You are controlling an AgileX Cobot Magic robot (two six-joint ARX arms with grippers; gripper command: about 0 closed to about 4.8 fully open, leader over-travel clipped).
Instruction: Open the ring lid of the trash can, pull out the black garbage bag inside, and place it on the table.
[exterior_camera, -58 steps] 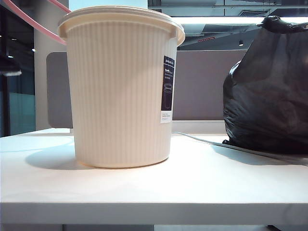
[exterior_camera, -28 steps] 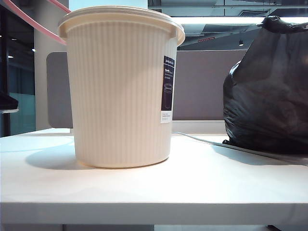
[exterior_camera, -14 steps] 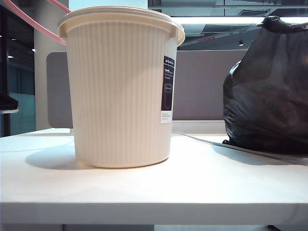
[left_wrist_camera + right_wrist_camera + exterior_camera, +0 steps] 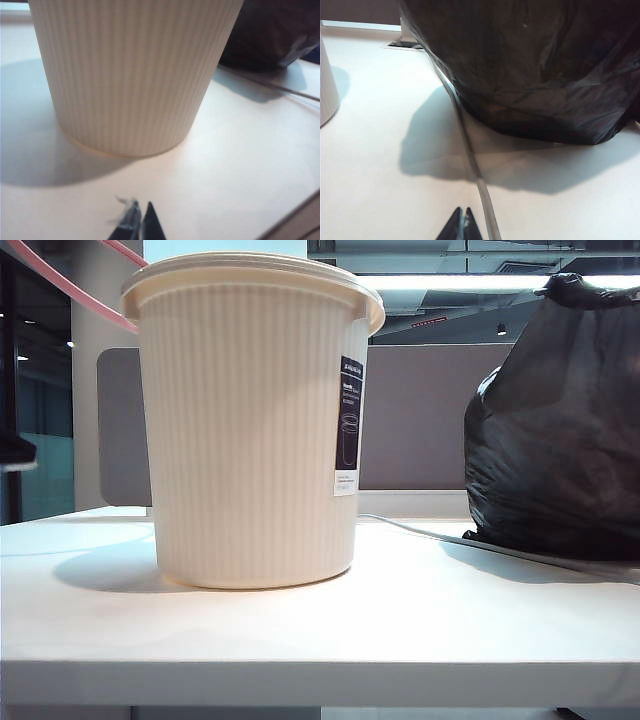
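Cream ribbed plastic fills the exterior view: the trash can (image 4: 250, 430) stands upright on the table (image 4: 320, 630), the cream ring lid (image 4: 60, 282) seated on its rim, and the black garbage bag (image 4: 555, 430) sits on the tabletop well to the can's right, a pale cable (image 4: 430, 532) running between them; neither pincer shows here. From the left wrist, the left gripper (image 4: 139, 220) hovers low over the table with a small scrap of clear film pinched in its tips, the can's base just ahead of it. From the right wrist, the right gripper (image 4: 462, 224) is closed and empty, with the cable (image 4: 470, 160) just beside its tips and the bag (image 4: 535, 65) resting ahead.
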